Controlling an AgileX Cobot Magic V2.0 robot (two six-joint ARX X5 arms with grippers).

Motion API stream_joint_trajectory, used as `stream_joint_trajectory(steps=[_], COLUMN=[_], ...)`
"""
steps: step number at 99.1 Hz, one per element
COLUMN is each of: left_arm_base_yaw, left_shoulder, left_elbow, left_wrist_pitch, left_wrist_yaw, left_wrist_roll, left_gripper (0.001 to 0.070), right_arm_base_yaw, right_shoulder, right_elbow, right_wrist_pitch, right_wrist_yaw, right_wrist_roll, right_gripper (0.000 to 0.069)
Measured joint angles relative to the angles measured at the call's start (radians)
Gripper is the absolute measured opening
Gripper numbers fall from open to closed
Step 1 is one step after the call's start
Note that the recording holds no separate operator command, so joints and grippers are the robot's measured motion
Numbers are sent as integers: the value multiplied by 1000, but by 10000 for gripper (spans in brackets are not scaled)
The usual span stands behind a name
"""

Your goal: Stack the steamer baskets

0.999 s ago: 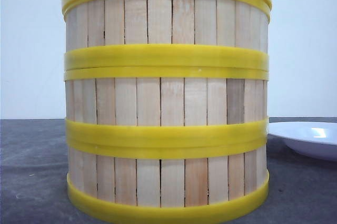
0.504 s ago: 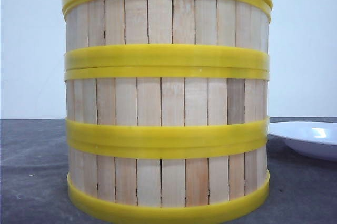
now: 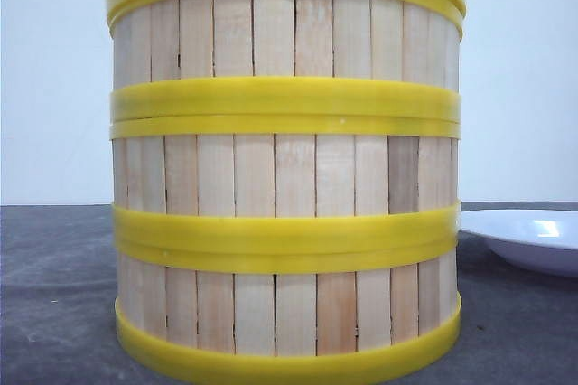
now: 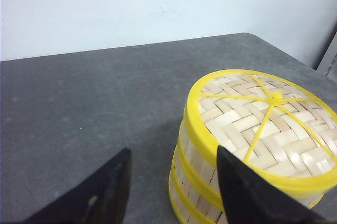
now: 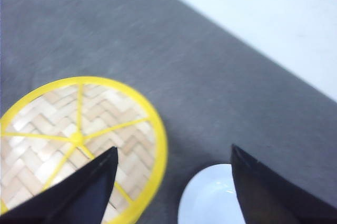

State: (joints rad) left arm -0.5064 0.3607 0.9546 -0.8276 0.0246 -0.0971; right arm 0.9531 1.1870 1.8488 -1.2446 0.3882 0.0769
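Grey tabletop (image 3: 54,295) carries everything. Three steamer baskets (image 3: 285,177) stand stacked in one straight column on it, yellow rims meeting, a woven lid (image 4: 258,116) capping the top. White plate (image 3: 528,236) sits just beside the stack on the right. Left gripper (image 4: 171,192) and right gripper (image 5: 171,192) both hang above with fingers spread apart, holding nothing.

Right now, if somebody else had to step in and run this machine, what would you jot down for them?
Left gripper: open, empty, beside the stack.
Right gripper: open, empty, above the lid and white plate.
Steamer baskets: all three stacked in one straight tower on the table, woven lid on top.
Done: stacking looks finished.
Left: apparently nothing; just pull the arms clear.
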Motion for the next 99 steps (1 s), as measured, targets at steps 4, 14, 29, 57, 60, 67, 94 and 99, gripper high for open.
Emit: stream_joint_trajectory(steps=[4, 14, 29, 57, 60, 67, 94, 99], left_arm_base_yaw=[0, 0, 0, 0, 0, 0, 0, 0], left_shoulder=[0, 0, 0, 0, 0, 0, 0, 0], left_elbow=[0, -9, -68, -176, -176, -176, -176, -176], left_wrist_pitch=[0, 26, 74, 97, 97, 99, 99, 99], left_wrist_yaw=[0, 3, 30, 85, 85, 86, 85, 86], left_wrist_roll=[0, 0, 0, -23, -24, -24, -23, -23], left_gripper=[305, 305, 305, 305, 305, 305, 281, 197], right_arm_base_yaw=[6, 18, 28, 28, 28, 28, 28, 28], right_shoulder=[-27, -96, -215, -495, -518, -565, -593, -593], right_elbow=[0, -18, -148, -557, -588, -645, -671, -671], right_wrist_pitch=[-6, -8, -9, 34, 35, 38, 64, 70], right_wrist_yaw=[16, 64, 130, 159, 160, 162, 175, 176], right_wrist_roll=[6, 24, 75, 230, 244, 272, 296, 295], right_gripper=[417, 417, 417, 417, 417, 417, 249, 129])
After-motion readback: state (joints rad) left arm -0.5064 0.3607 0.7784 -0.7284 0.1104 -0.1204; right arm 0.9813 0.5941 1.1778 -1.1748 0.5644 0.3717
